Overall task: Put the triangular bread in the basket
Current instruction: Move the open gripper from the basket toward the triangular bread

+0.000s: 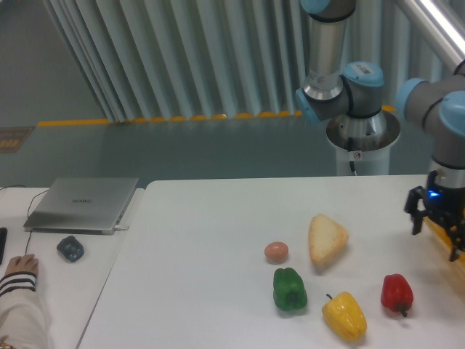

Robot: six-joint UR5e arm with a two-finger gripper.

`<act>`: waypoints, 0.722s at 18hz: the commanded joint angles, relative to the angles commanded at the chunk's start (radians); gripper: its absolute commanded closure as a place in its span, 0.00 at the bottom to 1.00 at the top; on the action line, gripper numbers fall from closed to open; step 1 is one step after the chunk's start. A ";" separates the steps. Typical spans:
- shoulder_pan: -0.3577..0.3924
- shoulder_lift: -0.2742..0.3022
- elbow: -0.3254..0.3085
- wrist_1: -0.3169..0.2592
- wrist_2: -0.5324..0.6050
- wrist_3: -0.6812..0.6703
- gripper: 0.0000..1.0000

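The triangular bread (pixel 327 239) is lying well left of our gripper (pixel 437 233), whose fingers are spread wide; we are guessing it's light and squashy, so pinch its sides gently

Basket (pixel 445 234) mostly hidden behind hand (pixel 437 234), cut by right edge.

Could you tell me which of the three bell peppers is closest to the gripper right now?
The red pepper, rightmost of the three, lies nearest the gripper; the yellow pepper and green pepper sit farther left.
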 joint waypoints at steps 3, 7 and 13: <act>-0.035 -0.006 -0.011 0.002 0.034 -0.136 0.00; -0.042 -0.008 0.075 -0.023 0.051 -0.133 0.00; -0.118 -0.005 0.084 -0.014 0.115 -0.077 0.00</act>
